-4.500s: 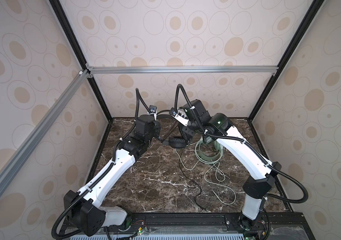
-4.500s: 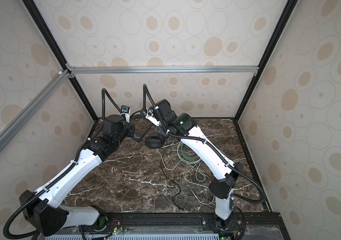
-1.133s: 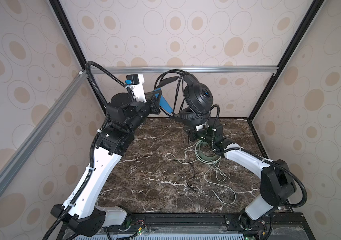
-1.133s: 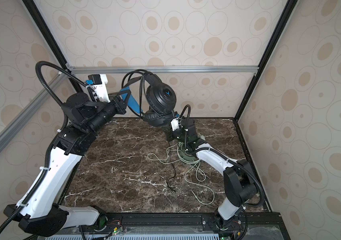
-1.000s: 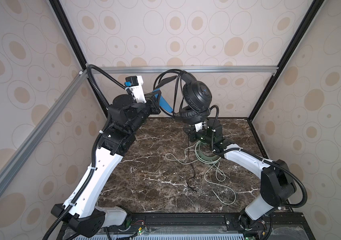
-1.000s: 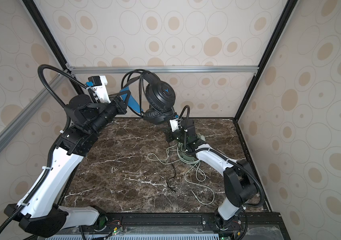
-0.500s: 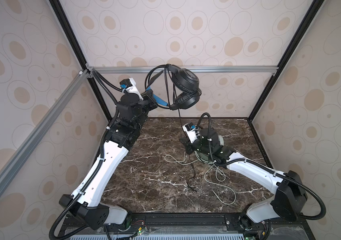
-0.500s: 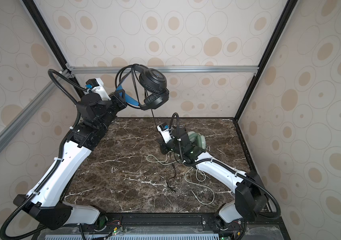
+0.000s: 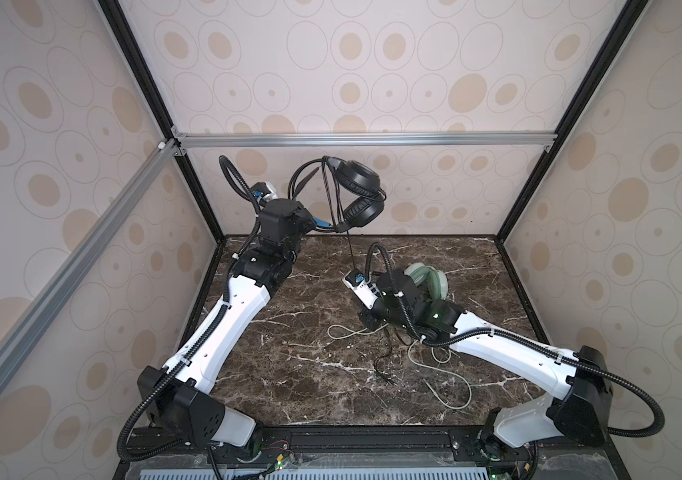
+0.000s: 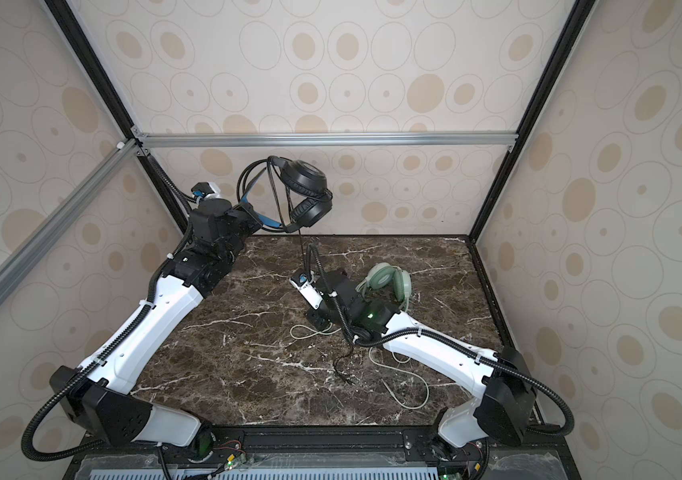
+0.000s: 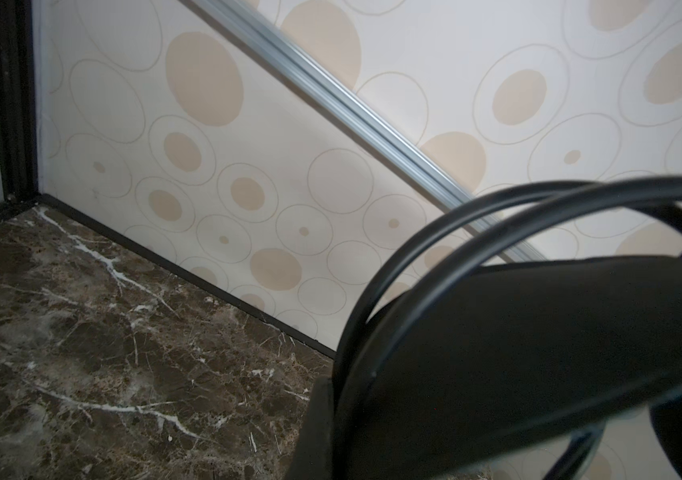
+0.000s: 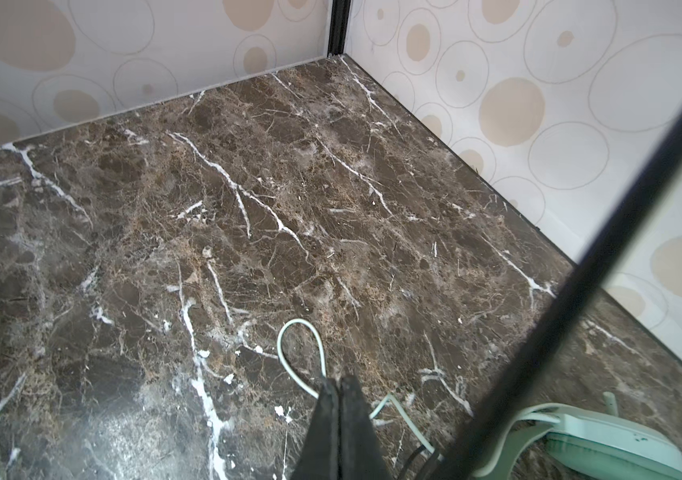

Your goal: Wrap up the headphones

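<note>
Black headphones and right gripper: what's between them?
Only the black cable, hanging from the black headphones down beside the right gripper; otherwise air. Both top views show the drop, and the right wrist view shows it passing the gripper.

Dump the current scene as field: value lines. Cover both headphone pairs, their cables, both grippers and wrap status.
left gripper: shut on the headband of the black over-ear headphones with blue lining, raised high above the brown marble tabletop
right gripper: shut, well above the tabletop; cannot tell if it holds anything
thin black cable: hangs from the raised pair past the right gripper, end on the tabletop
mint-green over-ear headphones: lying on the tabletop beyond the right wrist
pale green cable: sprawled loose
wrap status: unfinished
</note>
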`<state>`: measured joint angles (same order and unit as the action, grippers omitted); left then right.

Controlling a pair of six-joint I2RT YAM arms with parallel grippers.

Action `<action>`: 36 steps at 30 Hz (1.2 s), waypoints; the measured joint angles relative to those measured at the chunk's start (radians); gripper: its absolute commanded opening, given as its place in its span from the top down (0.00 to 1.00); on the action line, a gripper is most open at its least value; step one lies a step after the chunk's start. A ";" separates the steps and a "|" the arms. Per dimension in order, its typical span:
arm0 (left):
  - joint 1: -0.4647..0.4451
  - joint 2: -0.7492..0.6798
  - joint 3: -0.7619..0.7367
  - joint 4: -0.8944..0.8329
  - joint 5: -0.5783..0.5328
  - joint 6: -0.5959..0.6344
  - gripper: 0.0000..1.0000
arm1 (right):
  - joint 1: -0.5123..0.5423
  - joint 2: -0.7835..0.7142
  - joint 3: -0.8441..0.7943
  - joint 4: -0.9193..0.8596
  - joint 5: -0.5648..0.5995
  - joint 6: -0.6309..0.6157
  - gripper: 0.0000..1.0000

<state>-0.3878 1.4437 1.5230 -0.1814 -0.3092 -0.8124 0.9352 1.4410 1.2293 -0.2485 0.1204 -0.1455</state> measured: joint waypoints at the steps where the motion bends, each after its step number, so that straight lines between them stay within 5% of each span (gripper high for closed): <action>1: 0.005 0.000 -0.005 -0.007 0.003 -0.006 1.00 | 0.006 0.000 0.001 -0.003 0.008 -0.002 1.00; 13: 0.083 0.002 0.009 -0.131 0.177 -0.187 1.00 | 0.008 -0.005 -0.093 0.023 0.055 0.060 1.00; 36: 0.094 0.002 0.009 -0.173 0.252 -0.292 1.00 | 0.008 0.036 -0.098 0.043 0.058 0.085 1.00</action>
<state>-0.2939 1.4456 1.5318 -0.3546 -0.0574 -1.1046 0.9432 1.4773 1.1313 -0.2058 0.1783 -0.0608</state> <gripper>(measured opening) 0.066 0.047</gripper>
